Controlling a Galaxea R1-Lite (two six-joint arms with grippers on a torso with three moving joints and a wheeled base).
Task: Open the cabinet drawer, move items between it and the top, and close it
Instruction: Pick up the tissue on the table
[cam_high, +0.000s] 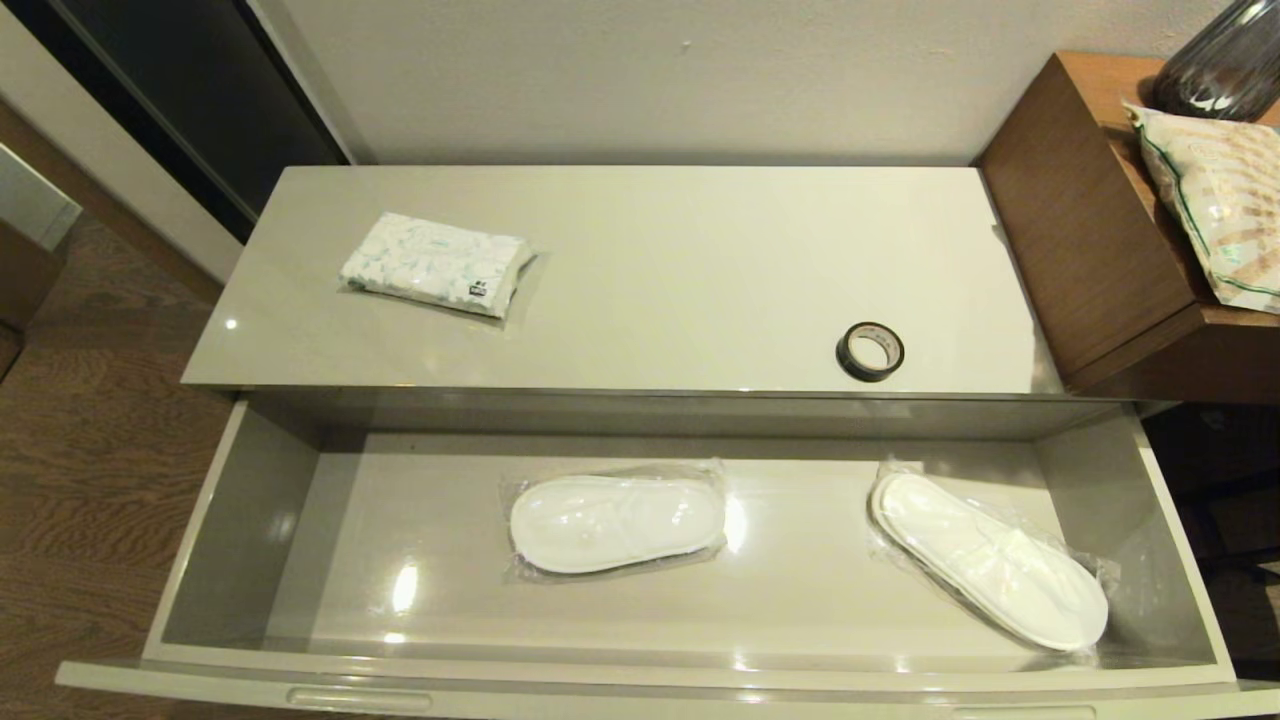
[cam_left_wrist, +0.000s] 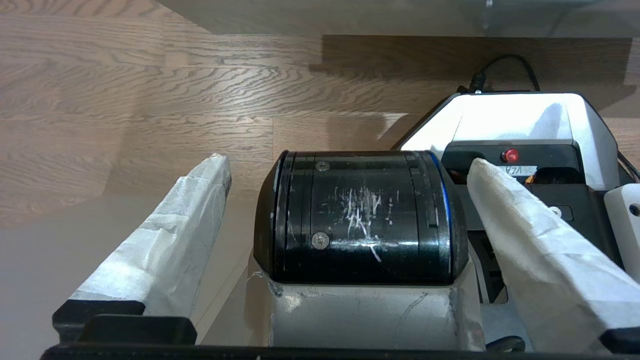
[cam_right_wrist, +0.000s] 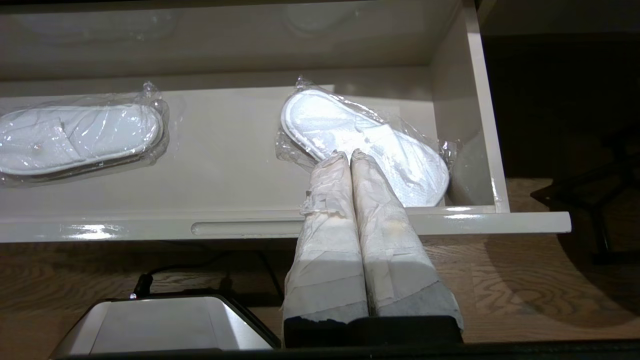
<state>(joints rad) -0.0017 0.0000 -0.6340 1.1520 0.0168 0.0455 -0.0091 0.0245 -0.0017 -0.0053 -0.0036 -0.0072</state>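
Both grippers were outside the head view. Left gripper (cam_left_wrist: 350, 165) had its fingers wide apart, empty, above the floor; right gripper (cam_right_wrist: 348, 156) had its fingers pressed together before the open cabinet drawer (cam_high: 640, 680). On the top (cam_high: 700, 260), the tissue pack (cam_high: 435, 264) lay upper left, long axis across the frame, so I judged my left arm nearer; the tape roll (cam_high: 870, 351) sat right of centre.

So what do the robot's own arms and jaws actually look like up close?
Each gripper has two long tapered fingers wrapped in pale, wrinkled tape, set in black mounts: left gripper, right gripper. Behind the left one sits a scratched glossy black cylindrical joint with a thin blue ring and silver screws.
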